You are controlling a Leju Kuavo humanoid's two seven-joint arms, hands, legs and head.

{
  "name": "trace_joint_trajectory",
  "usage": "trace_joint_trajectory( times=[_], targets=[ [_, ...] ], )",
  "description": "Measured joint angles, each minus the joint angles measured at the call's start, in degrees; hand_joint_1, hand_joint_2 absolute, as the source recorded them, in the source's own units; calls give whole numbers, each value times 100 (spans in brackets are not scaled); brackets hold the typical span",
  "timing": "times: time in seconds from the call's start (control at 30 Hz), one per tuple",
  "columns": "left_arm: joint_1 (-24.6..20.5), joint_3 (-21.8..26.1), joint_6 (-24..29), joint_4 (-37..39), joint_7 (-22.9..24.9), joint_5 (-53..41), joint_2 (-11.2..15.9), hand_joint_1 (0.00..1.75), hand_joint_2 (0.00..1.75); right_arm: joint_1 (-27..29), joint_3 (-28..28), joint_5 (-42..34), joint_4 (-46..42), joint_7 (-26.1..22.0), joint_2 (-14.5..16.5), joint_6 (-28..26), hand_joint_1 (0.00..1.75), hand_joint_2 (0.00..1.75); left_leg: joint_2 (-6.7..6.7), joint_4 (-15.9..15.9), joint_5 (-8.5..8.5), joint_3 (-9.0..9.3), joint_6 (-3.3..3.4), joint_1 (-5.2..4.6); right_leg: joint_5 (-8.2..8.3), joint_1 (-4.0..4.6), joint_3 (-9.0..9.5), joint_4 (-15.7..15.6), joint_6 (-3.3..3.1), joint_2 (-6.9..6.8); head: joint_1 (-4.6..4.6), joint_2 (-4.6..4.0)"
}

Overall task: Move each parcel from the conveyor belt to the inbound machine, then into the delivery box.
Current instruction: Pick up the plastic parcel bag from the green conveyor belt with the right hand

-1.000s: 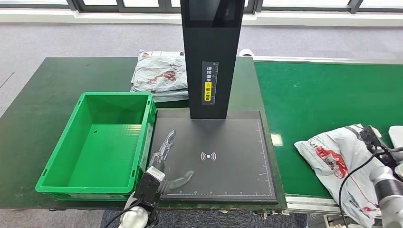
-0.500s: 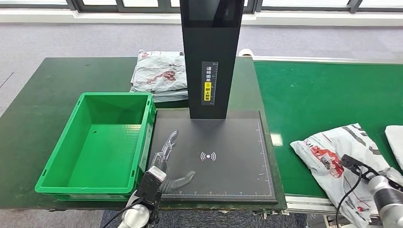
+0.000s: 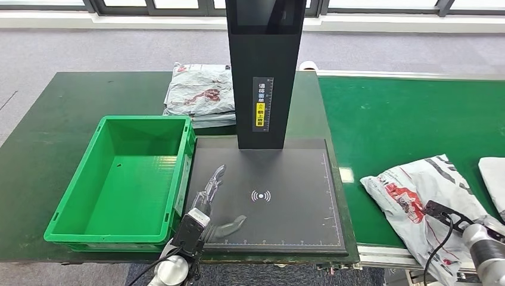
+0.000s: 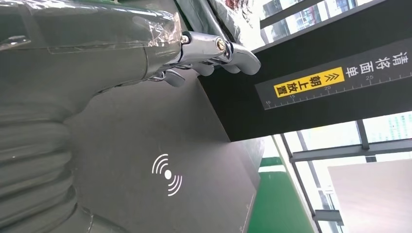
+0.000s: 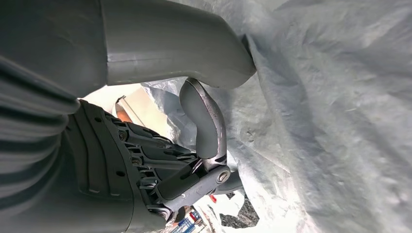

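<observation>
A white-and-grey parcel (image 3: 411, 190) with red print lies on the green conveyor belt (image 3: 405, 113), its near end hanging over the belt's front edge. My right hand (image 3: 463, 225) is at that near end. In the right wrist view the thumb (image 5: 204, 116) presses on the grey parcel (image 5: 340, 97) and the dark fingers (image 5: 189, 182) are beside it, not gripping it. My left hand (image 3: 213, 193) hovers over the left part of the inbound machine's black plate (image 3: 286, 179), fingers spread and holding nothing. The green delivery box (image 3: 107, 238) beside it is empty.
The machine's black tower (image 3: 265, 71) rises at the back of the plate. A stack of parcels (image 3: 199, 92) lies behind the box on the dark green table. Another white parcel (image 3: 493, 179) lies at the belt's right edge.
My right hand has dropped from on top of the parcel to its near end. The parcel has slid a little to the left. My left hand has stayed nearly still.
</observation>
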Motion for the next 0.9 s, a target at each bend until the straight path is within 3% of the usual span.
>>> trace_joint_trajectory(
  times=[0.13, 0.23, 0.3, 0.37, 0.5, 0.6, 0.63, 0.73, 0.77, 0.9],
  targets=[
    [-2, 1, -265, 9, -37, 235, -5, 0, 175, -1, 1, 0, 3, -25, -1, 37, 0, 175, 0, 0, 0, -1, 0, 0, 0, 0, 1, 0, 0, 0, 0, -1],
    [15, 4, -1397, -82, -89, 1383, -33, 0, 175, -24, 33, 6, 5, -22, 6, 120, 0, 175, -1, 0, 0, -4, 0, 0, 0, 0, 2, 1, 0, -2, 0, -1],
    [48, 8, -2146, -295, 115, 2462, -80, 0, 175, -44, 74, 8, 7, 22, 20, 131, 0, 175, -2, 0, 0, -5, 0, 0, 0, 0, 2, 2, 0, -3, 0, -1],
    [94, 5, -2516, -627, 474, 3461, -145, 0, 175, -51, 89, 10, 8, 57, 37, 115, 0, 175, -4, 0, 0, -6, 0, 0, 0, 0, 2, 2, 0, -6, 0, 0],
    [167, -156, -2517, -1505, 1102, 4880, -242, 0, 175, -88, 97, 42, 12, 115, 89, 109, 0, 175, -4, 0, 0, -7, 0, 0, 1, 0, 2, 2, 1, -7, 0, 1],
    [135, -457, -2348, -2134, 1252, 5295, -253, 0, 175, -153, 99, 99, 14, 223, 156, 47, 0, 175, -4, 0, 0, -7, 0, 0, 1, 0, 2, 2, 1, -6, 0, 0],
    [109, -563, -2278, -2296, 1247, 5341, -251, 0, 175, -187, 100, 117, 16, 285, 189, 23, 17, 175, -3, 0, 1, -7, 0, 0, 1, 0, 2, 2, 1, -5, 0, 0],
    [-11, -836, -2115, -2625, 1178, 5467, -232, 0, 175, -309, 102, 127, 30, 450, 278, -18, 148, 175, -3, 0, 3, -3, 0, 0, 3, 0, 0, 2, 2, -5, -1, 1],
    [-52, -912, -2096, -2691, 1149, 5504, -227, 0, 175, -328, 102, 112, 34, 463, 290, -55, 175, 175, -6, 0, 4, -2, 1, 0, 3, 1, 0, 1, 2, -8, -1, 0],
    [-163, -1137, -2036, -2847, 1014, 5555, -212, 0, 175, -262, 103, 26, 39, 405, 286, -385, 175, 175, -15, 1, 7, -4, 4, 0, 3, 0, 1, 1, 2, -17, 0, 0]
  ],
)
